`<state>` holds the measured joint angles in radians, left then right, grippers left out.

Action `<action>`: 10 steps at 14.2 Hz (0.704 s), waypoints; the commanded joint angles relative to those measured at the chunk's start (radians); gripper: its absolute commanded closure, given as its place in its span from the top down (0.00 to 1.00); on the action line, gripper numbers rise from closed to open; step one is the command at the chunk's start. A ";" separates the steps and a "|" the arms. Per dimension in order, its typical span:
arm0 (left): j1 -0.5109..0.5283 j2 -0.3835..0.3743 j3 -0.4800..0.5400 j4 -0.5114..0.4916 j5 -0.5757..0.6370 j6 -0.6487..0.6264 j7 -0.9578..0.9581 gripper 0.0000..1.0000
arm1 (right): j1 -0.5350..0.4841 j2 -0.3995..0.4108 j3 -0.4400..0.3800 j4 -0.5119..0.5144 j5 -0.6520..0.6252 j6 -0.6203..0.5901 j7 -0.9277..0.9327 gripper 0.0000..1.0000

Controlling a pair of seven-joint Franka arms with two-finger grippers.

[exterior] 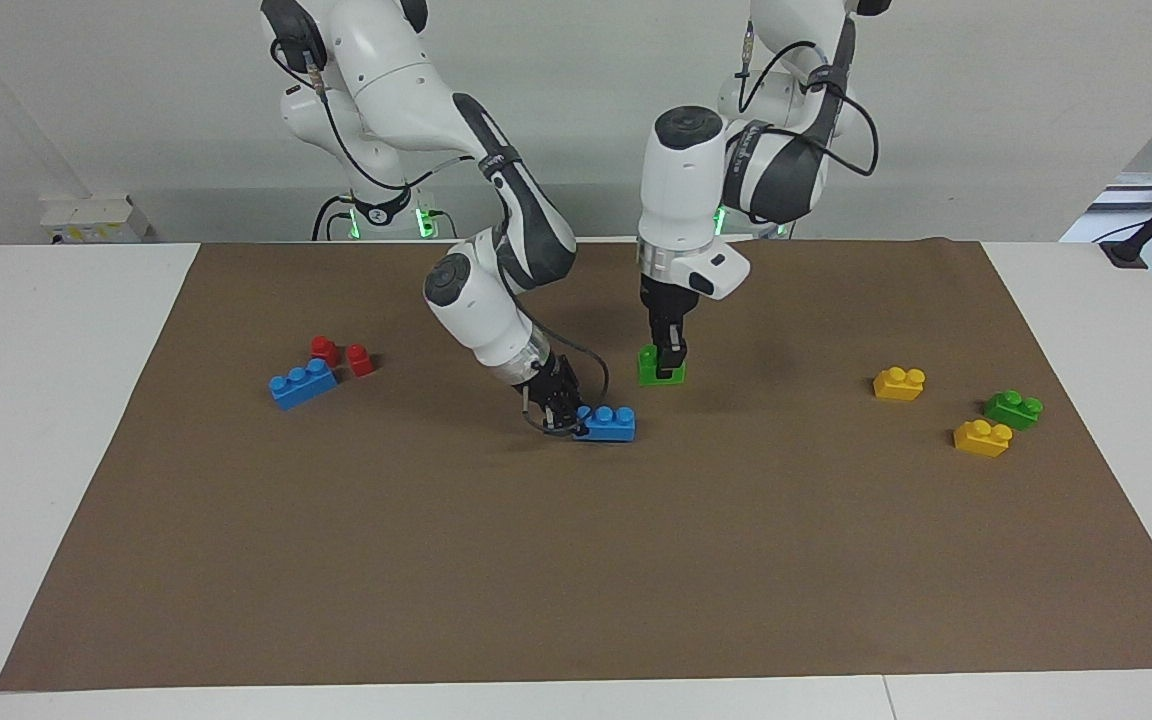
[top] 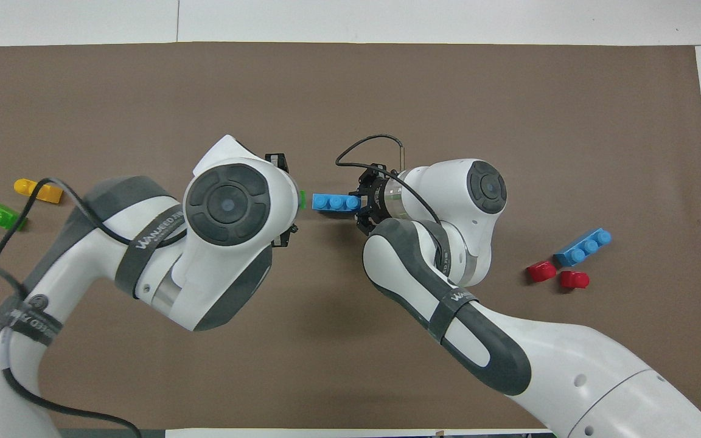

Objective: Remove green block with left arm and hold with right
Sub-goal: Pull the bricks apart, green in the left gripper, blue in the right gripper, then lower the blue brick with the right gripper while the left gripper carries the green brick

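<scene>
Green block (exterior: 660, 367): we see it clamped in the left gripper (exterior: 669, 358), lifted clear of the blue brick (exterior: 607, 423) and hanging over the brown mat (exterior: 576, 560) near its middle, toward the robots' edge.
Left jaws: closed narrow on the green block, fingers pointing straight down.
Right gripper (exterior: 558, 412): low at the mat, closed on the end of the blue brick, pinning it flat.
Overhead check: the left wrist hides nearly all of the held block; only a green sliver (top: 302, 199) shows, so grip depth is probably shallow but we cannot confirm.
Spare bricks: second green brick (exterior: 1013, 408) and two yellow bricks (exterior: 899, 383) near the mat's edge at the left arm's end.
Risk 1: a shallow pinch lets the block twist or drop during travel.
Risk 2: the right gripper letting go unevenly drags the blue brick.
</scene>
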<state>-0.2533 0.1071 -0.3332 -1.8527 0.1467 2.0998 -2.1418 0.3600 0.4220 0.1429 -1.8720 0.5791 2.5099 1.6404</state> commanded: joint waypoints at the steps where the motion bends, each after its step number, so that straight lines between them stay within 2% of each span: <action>1: 0.096 -0.078 0.002 -0.005 -0.100 -0.090 0.228 0.00 | -0.106 -0.061 -0.022 0.066 -0.176 -0.210 -0.063 0.00; 3: 0.182 -0.121 0.006 -0.003 -0.177 -0.147 0.403 0.00 | -0.211 -0.106 -0.023 0.071 -0.214 -0.311 -0.240 0.00; 6: 0.302 -0.165 0.011 0.007 -0.251 -0.230 0.644 0.00 | -0.425 -0.117 -0.023 0.068 -0.208 -0.430 -0.555 0.00; 10: 0.406 -0.162 0.014 0.038 -0.254 -0.287 0.900 0.00 | -0.600 -0.115 -0.023 0.034 -0.159 -0.508 -0.714 0.00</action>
<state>0.1128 -0.0548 -0.3113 -1.8286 -0.0854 1.8438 -1.3596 -0.1917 0.3099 0.1012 -1.8052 0.3944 2.0203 0.9818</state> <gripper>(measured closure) 0.652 0.656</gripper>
